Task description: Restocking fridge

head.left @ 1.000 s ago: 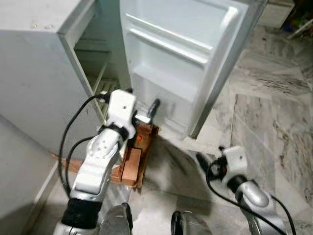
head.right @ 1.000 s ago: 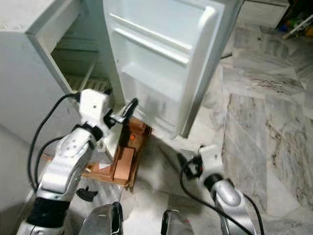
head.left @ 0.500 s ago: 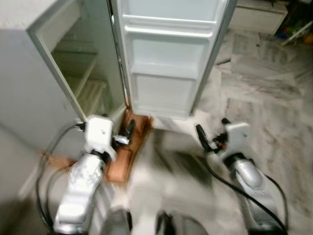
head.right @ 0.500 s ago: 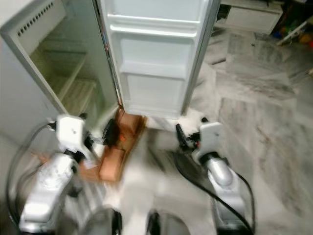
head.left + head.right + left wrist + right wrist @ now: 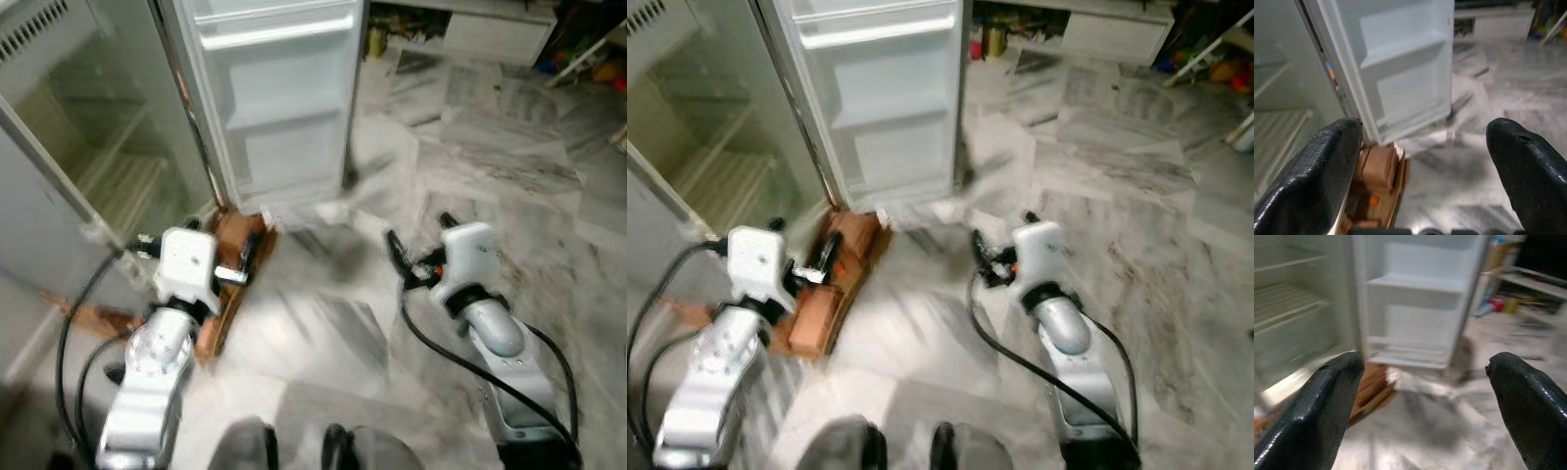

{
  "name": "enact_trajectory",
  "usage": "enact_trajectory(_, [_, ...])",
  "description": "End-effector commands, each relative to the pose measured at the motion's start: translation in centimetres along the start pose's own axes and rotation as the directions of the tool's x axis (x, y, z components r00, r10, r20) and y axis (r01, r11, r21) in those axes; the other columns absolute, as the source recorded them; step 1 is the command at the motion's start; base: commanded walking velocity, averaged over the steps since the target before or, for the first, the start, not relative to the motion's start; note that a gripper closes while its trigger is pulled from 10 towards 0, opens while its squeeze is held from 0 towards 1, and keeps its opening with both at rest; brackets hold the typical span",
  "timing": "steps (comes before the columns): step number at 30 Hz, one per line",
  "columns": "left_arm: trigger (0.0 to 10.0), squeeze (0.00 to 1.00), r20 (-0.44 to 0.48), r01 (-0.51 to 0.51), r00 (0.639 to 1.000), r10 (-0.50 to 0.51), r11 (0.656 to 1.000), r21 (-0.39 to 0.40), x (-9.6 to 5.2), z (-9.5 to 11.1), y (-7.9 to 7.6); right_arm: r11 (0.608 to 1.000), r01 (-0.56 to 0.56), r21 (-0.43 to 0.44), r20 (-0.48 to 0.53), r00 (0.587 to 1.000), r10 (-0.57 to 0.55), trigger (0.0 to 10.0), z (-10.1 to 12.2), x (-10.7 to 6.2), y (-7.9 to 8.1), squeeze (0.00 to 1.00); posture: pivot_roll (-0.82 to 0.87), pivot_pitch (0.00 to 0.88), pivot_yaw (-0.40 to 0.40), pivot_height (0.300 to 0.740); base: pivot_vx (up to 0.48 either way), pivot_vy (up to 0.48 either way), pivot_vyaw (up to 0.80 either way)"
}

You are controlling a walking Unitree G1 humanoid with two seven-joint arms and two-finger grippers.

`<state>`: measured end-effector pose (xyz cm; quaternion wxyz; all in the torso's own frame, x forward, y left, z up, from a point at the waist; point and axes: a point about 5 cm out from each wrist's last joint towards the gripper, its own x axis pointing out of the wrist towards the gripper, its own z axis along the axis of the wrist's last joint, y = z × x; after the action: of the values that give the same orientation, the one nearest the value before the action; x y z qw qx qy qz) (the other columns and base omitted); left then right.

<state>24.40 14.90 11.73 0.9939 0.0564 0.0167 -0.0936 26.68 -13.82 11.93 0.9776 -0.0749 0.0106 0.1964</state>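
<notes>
The fridge [image 5: 88, 127] stood open with its door [image 5: 279, 98] swung wide. Both pincers, left [image 5: 1420, 161] and right [image 5: 1422, 396], gaped wide and held nothing. The fridge's wooden stand stuck out at the door's foot (blurred); a careless step could catch it.

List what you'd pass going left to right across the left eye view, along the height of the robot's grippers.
Open fridge body → left gripper over the brown wooden stand under the fridge → bare marble floor → right gripper.
</notes>
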Motion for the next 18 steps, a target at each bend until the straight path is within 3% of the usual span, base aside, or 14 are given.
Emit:
enact_trajectory(1, [10.0,0.00,0.007,0.014,1.000,-0.014,1.000,-0.001,0.0,0.0,-0.4,1.000,-0.027,-0.009,-0.034,0.999,0.027,10.0,-0.6,-0.2,0.1,0.00,0.05,0.127,0.041,0.740,0.296,-0.375,0.00])
enact_trajectory(4, [10.0,0.00,-0.038,-0.013,0.999,0.012,0.999,-0.030,-0.6,-1.0,0.1,0.997,-0.056,-0.048,-0.021,0.998,0.055,10.0,-0.5,-0.5,0.8,0.00,0.03,0.098,0.032,0.740,0.295,-0.375,0.00])
enact_trajectory(7, [10.0,0.00,-0.018,0.016,1.000,-0.015,1.000,0.009,-0.8,-0.9,0.0,0.993,0.103,-0.055,0.029,0.994,-0.102,10.0,0.3,-0.1,-0.7,0.00,0.04,0.083,0.026,0.740,0.298,-0.374,0.00])
enact_trajectory(9, [10.0,0.00,-0.008,-0.014,1.000,0.014,1.000,-0.005,-0.5,-0.7,0.6,0.963,0.269,-0.033,0.031,0.963,-0.268,10.0,0.2,-0.6,-2.1,0.00,0.04,0.074,0.024,0.740,0.332,-0.341,0.00])
enact_trajectory(11, [10.0,0.00,0.010,-0.022,1.000,0.022,1.000,-0.008,0.0,-0.4,0.6,0.941,0.338,-0.029,0.005,0.941,-0.338,10.0,-0.4,-1.0,-2.5,0.00,0.04,0.078,0.025,0.740,0.383,-0.281,0.00])
enact_trajectory(15, [10.0,0.00,0.042,-0.018,0.999,0.019,1.000,-0.010,0.9,0.4,0.5,0.925,0.379,0.008,0.030,0.925,-0.379,10.0,-0.2,-1.3,-2.3,0.00,0.02,0.087,0.034,0.740,0.436,-0.063,0.00])
enact_trajectory(18, [10.0,0.00,0.055,0.008,0.998,-0.007,1.000,-0.011,1.3,0.7,0.1,0.941,0.338,0.016,0.048,0.940,-0.338,10.0,-0.1,-1.4,-1.8,0.00,0.01,0.083,0.031,0.740,0.450,0.000,0.00])
